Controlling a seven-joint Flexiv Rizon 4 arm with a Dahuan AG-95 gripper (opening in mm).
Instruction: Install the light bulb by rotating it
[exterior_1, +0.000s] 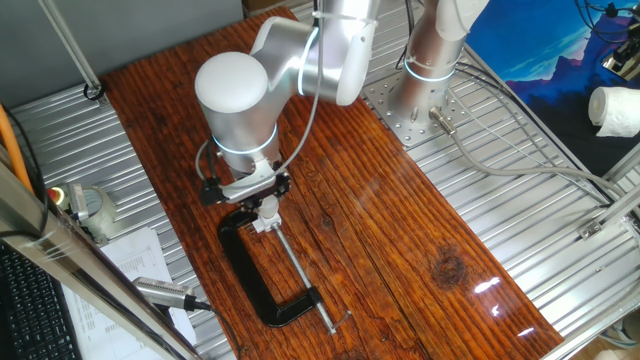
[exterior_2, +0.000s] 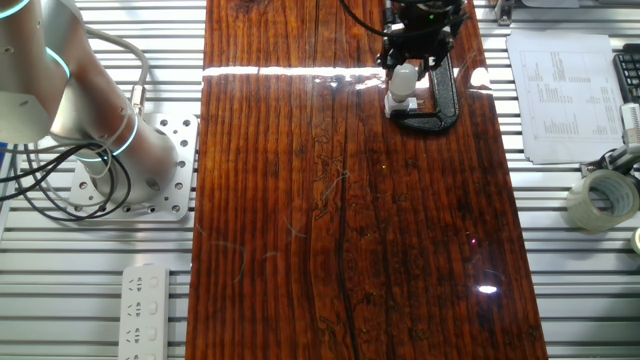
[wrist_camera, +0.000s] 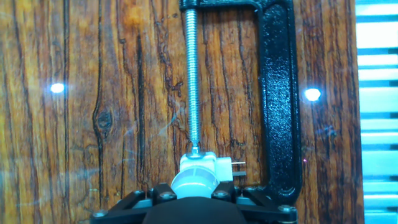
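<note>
The light bulb (exterior_2: 402, 78) is a small whitish bulb standing upright on the white socket block (exterior_2: 402, 103). My gripper (exterior_2: 404, 66) comes down from above and its fingers close on the bulb's head. In the hand view the bulb's pale round head (wrist_camera: 194, 182) fills the space between the black fingers, with the socket block (wrist_camera: 208, 163) just beyond it. A big black C-clamp (wrist_camera: 280, 93) holds the block, its threaded screw (wrist_camera: 192, 81) pressing against it. In one fixed view the gripper (exterior_1: 268, 207) sits over the block (exterior_1: 262, 225), and the bulb is plainly visible.
The C-clamp (exterior_1: 250, 275) lies flat on the wooden board (exterior_1: 400, 250). The arm's base (exterior_2: 150, 170) is bolted beside the board. A tape roll (exterior_2: 600, 200), printed sheets (exterior_2: 560, 95) and a power strip (exterior_2: 145, 310) lie off the board on the metal table.
</note>
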